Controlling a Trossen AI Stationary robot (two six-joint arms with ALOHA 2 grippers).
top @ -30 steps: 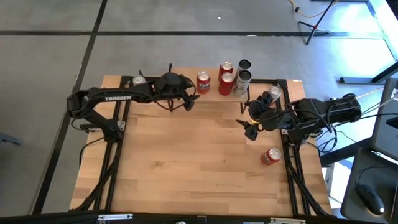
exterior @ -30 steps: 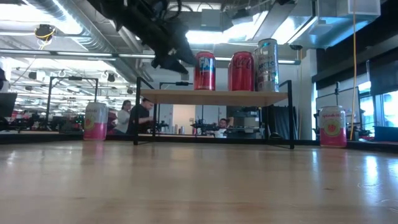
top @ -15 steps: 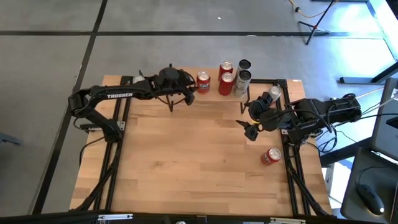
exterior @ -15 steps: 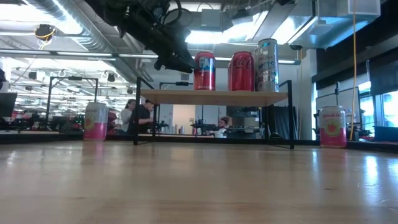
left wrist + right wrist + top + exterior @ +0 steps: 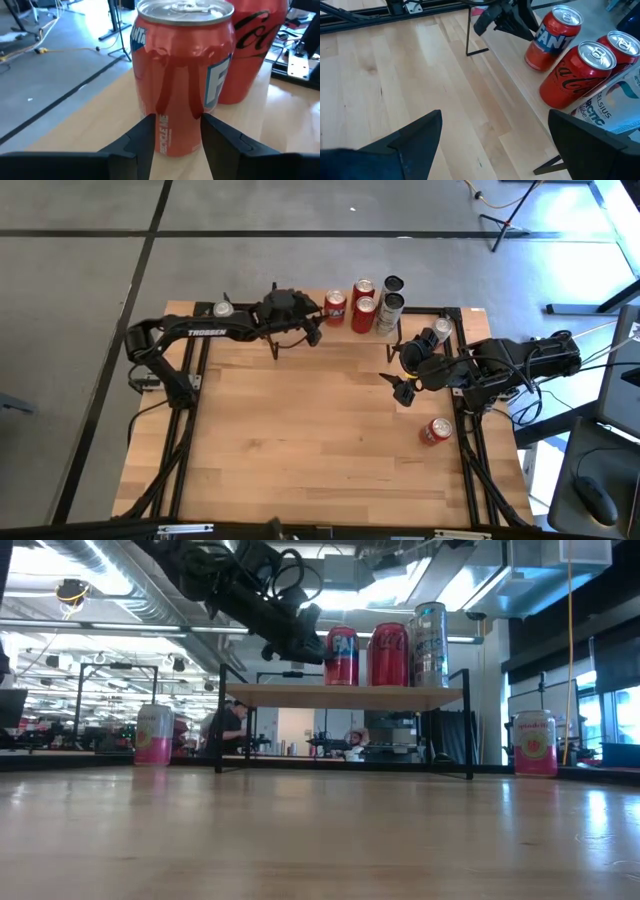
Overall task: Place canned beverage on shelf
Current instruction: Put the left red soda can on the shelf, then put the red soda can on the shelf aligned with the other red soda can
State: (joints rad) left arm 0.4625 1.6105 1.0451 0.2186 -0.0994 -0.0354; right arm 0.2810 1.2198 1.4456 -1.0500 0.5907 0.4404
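High view: a light wooden tabletop carries two dark robot arms. At its far edge stands the shelf, a small low riser with a pale rectangular wooden top on thin black metal legs. The left gripper reaches over the shelf from the left, its two dark fingertips partly closed at the near face of an upright red orange-soda can that stands on the shelf top. Just right of that can, still on the shelf, stand a red cola can and a taller silver energy-drink can, with further cans behind them. The right gripper hangs with its fingers spread wide and empty, above the table's right side, nearer than the shelf. Another red can stands upright near the table's right edge. Low view shows a pink-and-white can standing on the table left of the shelf and a similar one to its right.
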